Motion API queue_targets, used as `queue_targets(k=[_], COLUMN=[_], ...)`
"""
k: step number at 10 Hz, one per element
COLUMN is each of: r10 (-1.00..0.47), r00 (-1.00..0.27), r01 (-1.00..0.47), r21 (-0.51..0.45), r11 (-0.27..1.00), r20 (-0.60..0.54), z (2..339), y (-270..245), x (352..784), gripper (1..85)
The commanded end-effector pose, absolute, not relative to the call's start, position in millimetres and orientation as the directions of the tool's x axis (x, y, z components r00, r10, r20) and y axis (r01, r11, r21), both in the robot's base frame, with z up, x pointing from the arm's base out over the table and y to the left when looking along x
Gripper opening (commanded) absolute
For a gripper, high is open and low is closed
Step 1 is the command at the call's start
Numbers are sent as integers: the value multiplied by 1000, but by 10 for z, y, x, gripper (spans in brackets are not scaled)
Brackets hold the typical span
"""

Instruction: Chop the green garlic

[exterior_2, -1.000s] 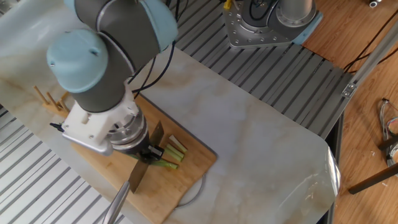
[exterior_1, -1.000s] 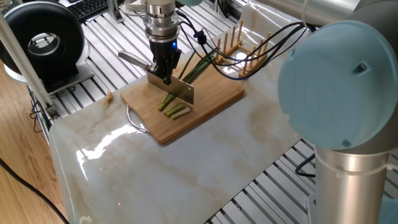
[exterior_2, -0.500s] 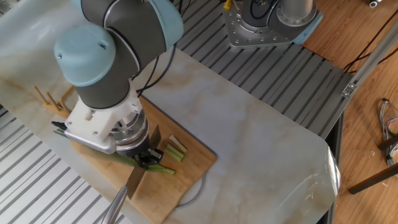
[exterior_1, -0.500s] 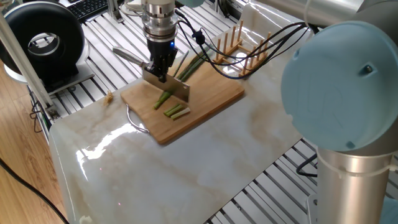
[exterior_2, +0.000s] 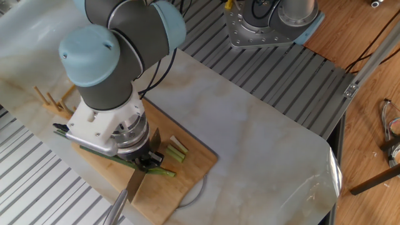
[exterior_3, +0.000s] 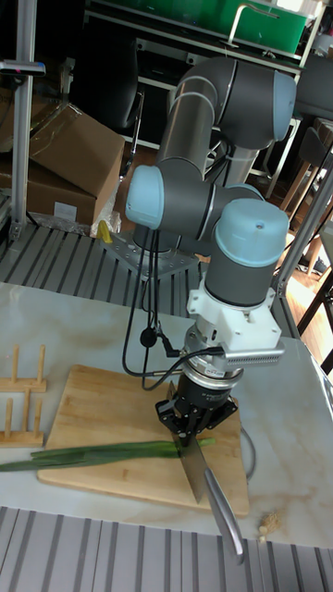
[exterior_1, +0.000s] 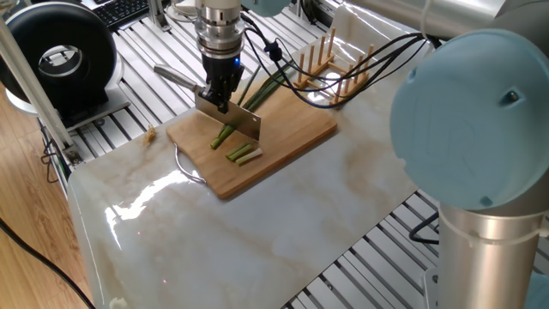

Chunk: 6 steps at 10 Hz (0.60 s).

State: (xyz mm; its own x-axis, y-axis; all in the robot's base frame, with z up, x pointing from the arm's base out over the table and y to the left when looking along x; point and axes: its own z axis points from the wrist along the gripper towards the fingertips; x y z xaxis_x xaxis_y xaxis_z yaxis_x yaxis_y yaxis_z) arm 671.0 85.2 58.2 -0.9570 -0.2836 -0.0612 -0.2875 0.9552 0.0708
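Marble table (exterior_1: 283, 223), board (exterior_1: 292, 142) under green garlic (exterior_3: 92, 453), stalk partly hidden by knife (exterior_1: 232, 122), jaws clamped on its blade.

A brown wooden board (exterior_1: 292, 137) lies on a shiny marble table (exterior_1: 257, 232). A peg rack (exterior_1: 330, 64) stands just past the board. A round black fan (exterior_1: 60, 60) sits off to one side (near a keyboard (exterior_1: 124, 10)). Cardboard boxes (exterior_3: 69, 153) sit behind the table.
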Motion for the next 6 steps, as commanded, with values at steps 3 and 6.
queue_targets(k=[3,6], r10=[-291,-283], r00=[-956,-959], r01=[-294,-284], r21=[90,74], r11=[952,956], r20=[-44,-22], z=[645,577], y=[807,802], x=[6684,6584], gripper=[13,13])
